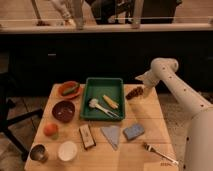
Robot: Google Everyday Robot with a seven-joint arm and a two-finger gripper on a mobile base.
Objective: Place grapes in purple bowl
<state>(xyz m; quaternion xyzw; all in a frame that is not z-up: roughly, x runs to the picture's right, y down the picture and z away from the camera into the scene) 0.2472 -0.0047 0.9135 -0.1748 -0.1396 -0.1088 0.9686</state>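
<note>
The grapes, a small dark reddish cluster, lie on the wooden table just right of the green tray. My gripper hangs at the end of the white arm, right over the cluster's upper right end, and its jaws look open with nothing held. Whether it touches the berries I cannot tell. The purple bowl sits at the table's left side, left of the tray, and it looks empty.
The green tray holds a utensil and a yellow item. An orange plate stands behind the bowl. In front lie an orange fruit, a metal cup, a white bowl, a small box, a grey cloth, a blue sponge and a fork.
</note>
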